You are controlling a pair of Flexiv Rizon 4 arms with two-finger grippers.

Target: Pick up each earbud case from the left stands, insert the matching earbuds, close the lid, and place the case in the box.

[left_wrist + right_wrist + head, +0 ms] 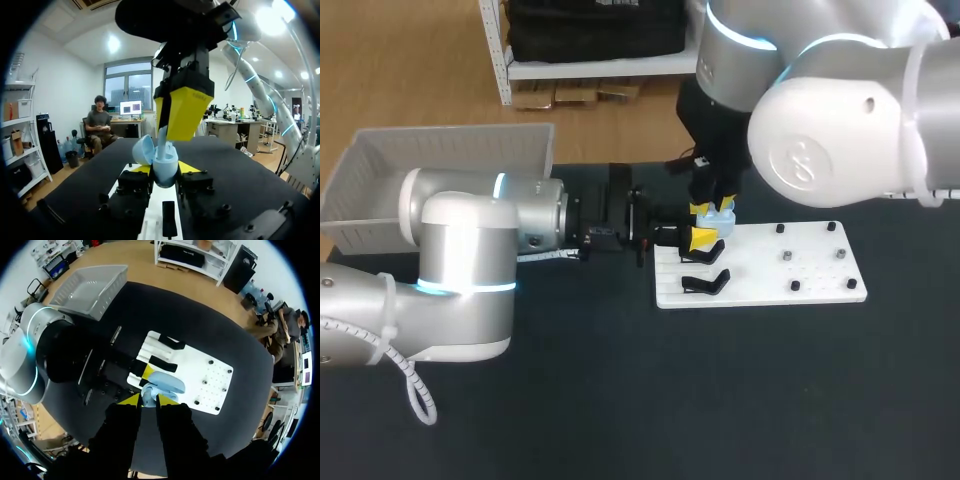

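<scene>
A light blue earbud case (pixel 718 214) with its lid open is held upright over the left end of the white board (pixel 810 290). My left gripper (pixel 698 240) is shut on its sides. In the left wrist view the case (pixel 165 167) sits between the yellow tips, lid (pixel 144 150) tipped back. My right gripper (pixel 167 135) hangs straight above it, shut on a pale earbud (pixel 162 139) whose lower end is in the case's mouth. The right wrist view looks down past the right gripper (pixel 149 400) onto the case (pixel 167 382).
Two black stands (pixel 705 282) are on the board's left part, and small black pegs (pixel 793 286) dot its right part. The grey box (pixel 450 160) stands at the table's far left, behind my left arm. Bare dark tabletop lies in front of the board.
</scene>
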